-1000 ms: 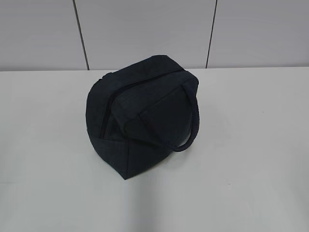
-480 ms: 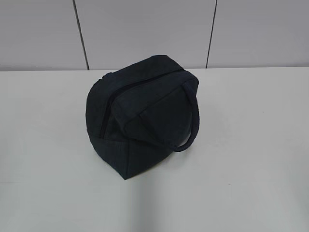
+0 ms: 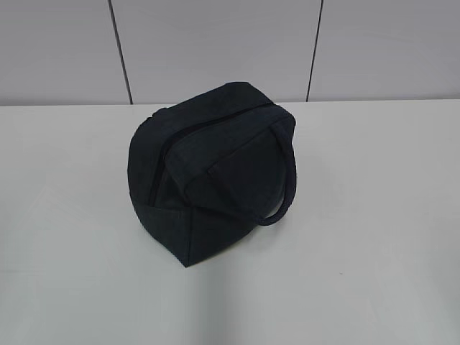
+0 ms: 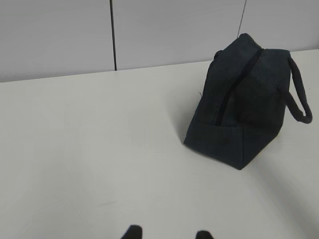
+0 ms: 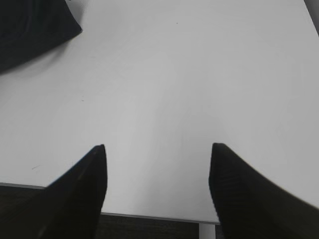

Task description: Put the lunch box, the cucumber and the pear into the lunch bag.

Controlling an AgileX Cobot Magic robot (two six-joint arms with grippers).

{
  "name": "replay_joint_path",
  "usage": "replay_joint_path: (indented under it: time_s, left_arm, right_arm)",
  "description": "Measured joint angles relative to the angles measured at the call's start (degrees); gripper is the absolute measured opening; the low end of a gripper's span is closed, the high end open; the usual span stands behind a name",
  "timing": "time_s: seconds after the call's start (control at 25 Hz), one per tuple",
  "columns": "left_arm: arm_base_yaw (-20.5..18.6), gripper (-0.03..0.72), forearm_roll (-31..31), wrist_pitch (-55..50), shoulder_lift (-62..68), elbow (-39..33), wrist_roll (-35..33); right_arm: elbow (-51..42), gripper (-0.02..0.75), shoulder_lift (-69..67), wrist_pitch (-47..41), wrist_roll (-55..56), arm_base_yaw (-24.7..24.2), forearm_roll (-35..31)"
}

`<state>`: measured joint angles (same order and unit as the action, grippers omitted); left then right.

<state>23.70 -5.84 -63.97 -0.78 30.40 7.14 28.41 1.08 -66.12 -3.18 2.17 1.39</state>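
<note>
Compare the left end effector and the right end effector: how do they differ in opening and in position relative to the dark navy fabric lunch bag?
The left end effector shows only two dark tips, a narrow gap apart; the right end effector stands wide open with large fingers in view. In the left wrist view the dark navy fabric lunch bag shows whole, well ahead; in the right wrist view only its corner shows, at the upper left. Both are empty above the white table.

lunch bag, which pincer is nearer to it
Hard to call. The left pincer is back from the lunch bag, which sits ahead to its right; the right pincer has the bag's corner at its upper left. Neither touches it.
</note>
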Motion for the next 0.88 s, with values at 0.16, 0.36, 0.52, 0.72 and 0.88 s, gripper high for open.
replay_joint_path:
  time_s: [0.16, 0.36, 0.52, 0.72, 0.88]
  left_arm:
    - [0.0, 0.203, 0.0, 0.0, 0.0, 0.0, 0.0]
    - [0.0, 0.203, 0.0, 0.0, 0.0, 0.0, 0.0]
    - [0.0, 0.203, 0.0, 0.0, 0.0, 0.0, 0.0]
    - [0.0, 0.203, 0.0, 0.0, 0.0, 0.0, 0.0]
    - [0.0, 0.203, 0.0, 0.0, 0.0, 0.0, 0.0]
  right_arm:
    - [0.0, 0.497, 0.0, 0.04, 0.14, 0.0, 0.0]
    - [0.0, 0.487, 0.0, 0.04, 0.14, 0.0, 0.0]
    - [0.0, 0.487, 0.0, 0.04, 0.14, 0.0, 0.0]
    - [0.0, 0.487, 0.0, 0.04, 0.14, 0.0, 0.0]
    - [0.0, 0.487, 0.0, 0.04, 0.14, 0.0, 0.0]
